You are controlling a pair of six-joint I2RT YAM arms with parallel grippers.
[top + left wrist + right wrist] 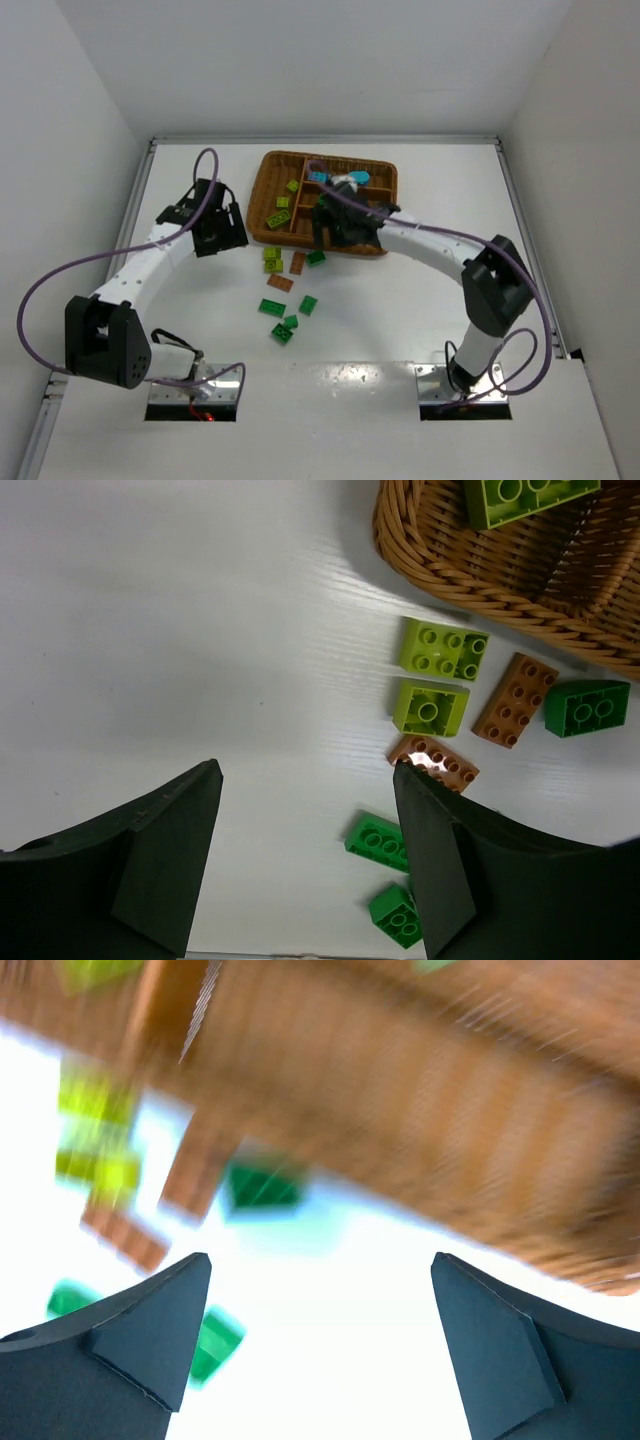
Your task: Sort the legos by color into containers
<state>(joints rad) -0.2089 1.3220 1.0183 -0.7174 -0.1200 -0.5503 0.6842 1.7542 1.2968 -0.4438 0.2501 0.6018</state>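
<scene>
Right gripper (320, 1270) is hanging wide open, empty, at the wicker tray's (272, 160) near edge, free for another brick. Left gripper (305, 770) is hovering mostly open, empty, beside loose legos (430, 708) lying on the table (150, 630) near the tray, seemingly lining up a pick.

A white desk (420, 310) carries everything here. Its top is smooth and faintly glossy, with soft shadows on it. A thin metal rail (320, 140) runs along its far edge, and side rails (527, 250) border left and right. Plain white walls (320, 60) enclose it on three sides.
</scene>
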